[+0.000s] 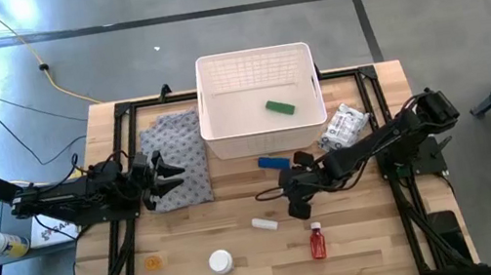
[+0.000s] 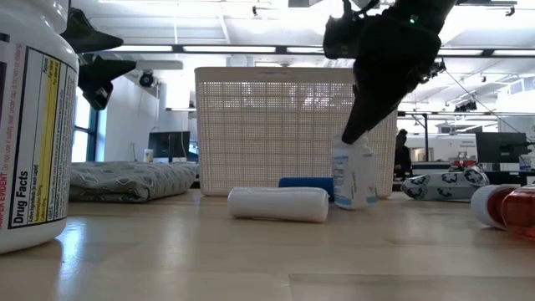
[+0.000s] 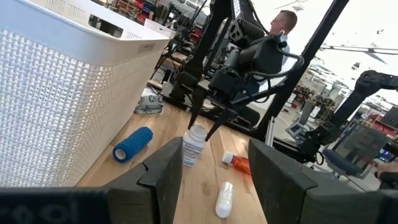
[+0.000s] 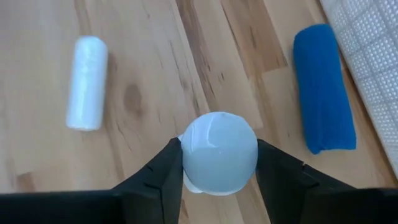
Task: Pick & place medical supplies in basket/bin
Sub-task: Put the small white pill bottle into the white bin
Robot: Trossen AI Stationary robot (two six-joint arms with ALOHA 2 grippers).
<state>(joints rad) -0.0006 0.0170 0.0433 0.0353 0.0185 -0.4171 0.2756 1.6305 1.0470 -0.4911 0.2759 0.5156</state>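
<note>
My right gripper [image 4: 219, 155] reaches down to mid-table and is shut on a small white pill bottle [image 2: 353, 174] that stands just near of the white slotted basket [image 1: 263, 125]. A green tube [image 1: 280, 106] lies in the basket. On the table lie a blue roll [image 1: 273, 163], a white roll [image 1: 264, 223], a red white-capped bottle [image 1: 316, 242], a white-capped bottle [image 1: 220, 260] and a crinkly packet [image 1: 343, 127]. My left gripper [image 1: 167, 174] waits open and level at the left, over the grey cloth [image 1: 178, 148]. My right gripper pinches the pill bottle's white cap [image 4: 219, 149] between its two fingers, one on each side. The fingers [image 3: 194, 115] come slanting down from above and from the table's right. The bottle stands upright with its base [image 2: 354, 203] on the table.
The basket wall stands close behind the held bottle, and the blue roll [image 4: 323, 87] lies between them. The white roll [image 4: 86, 81] lies to the near left of the bottle. A small orange thing [image 1: 153, 262] sits at the near left. A person [image 3: 287, 25] shows beyond the table.
</note>
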